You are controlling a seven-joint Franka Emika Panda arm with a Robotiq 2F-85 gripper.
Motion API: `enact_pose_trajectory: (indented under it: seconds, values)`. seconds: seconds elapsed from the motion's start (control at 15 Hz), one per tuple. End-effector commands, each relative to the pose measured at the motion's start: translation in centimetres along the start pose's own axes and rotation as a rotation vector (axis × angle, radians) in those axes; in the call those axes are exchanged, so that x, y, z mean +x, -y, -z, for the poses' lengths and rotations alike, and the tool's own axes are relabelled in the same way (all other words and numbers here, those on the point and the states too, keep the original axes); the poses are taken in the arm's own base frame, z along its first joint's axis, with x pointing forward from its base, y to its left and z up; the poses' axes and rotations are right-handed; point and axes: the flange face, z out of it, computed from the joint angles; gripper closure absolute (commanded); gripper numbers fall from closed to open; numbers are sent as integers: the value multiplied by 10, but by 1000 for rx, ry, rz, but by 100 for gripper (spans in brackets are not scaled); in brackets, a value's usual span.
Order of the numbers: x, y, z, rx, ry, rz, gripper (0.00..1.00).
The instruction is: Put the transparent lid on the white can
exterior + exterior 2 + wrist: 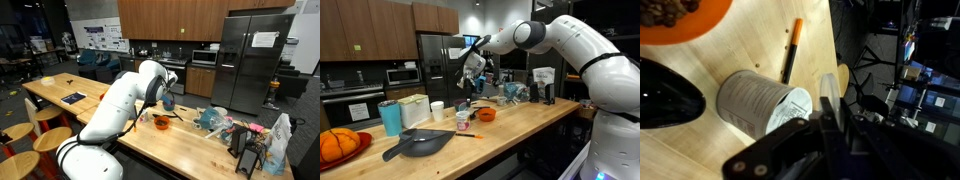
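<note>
A white Panda arm point(570, 40) reaches over a long wooden table point(520, 125) in an open kitchen area, its gripper point(470, 75) hanging above the white can point(463, 120). The can stands upright on the tabletop, just left of the orange bowl point(486, 114) and to the right of a black pan point(420, 143). In the wrist view the gripper point(830, 125) appears clamped on the transparent lid point(828, 92), a thin pale disc seen edge-on between its dark fingers, just right of the white can point(760, 100) and not touching it. An orange marker point(792, 50) lies on the wood near the can, apart from it, with the orange bowl point(680, 12) beyond.
</note>
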Motion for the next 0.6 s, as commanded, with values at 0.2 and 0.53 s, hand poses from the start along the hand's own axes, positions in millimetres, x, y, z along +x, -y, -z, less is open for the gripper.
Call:
enact_pose_trajectory:
  seconds: [0.2, 0.53]
  values:
    - [-3, -5, -3, 35, -9, -6, 98]
    - [-3, -6, -5, 37, 2, 8, 48]
